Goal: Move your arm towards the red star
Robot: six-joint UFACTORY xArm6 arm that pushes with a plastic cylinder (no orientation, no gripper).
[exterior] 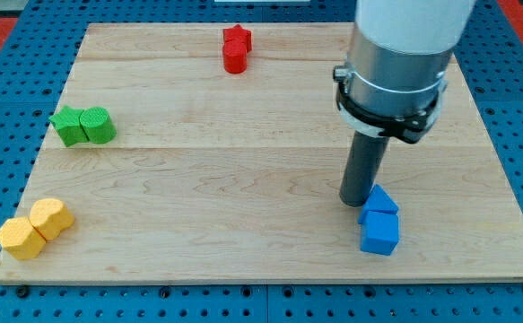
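The red star (238, 37) sits near the view's top edge of the wooden board, left of centre, touching a red cylinder (234, 59) just below it. My tip (356, 201) rests on the board at the lower right, far from the red star. It is right against the upper left of two blue blocks (379, 220), which are set close together below and to the right of it.
A green star (65, 125) and a green cylinder (98, 126) sit together at the left. Two yellow blocks (34, 228) sit at the bottom left corner. The board (243, 179) lies on a blue pegboard.
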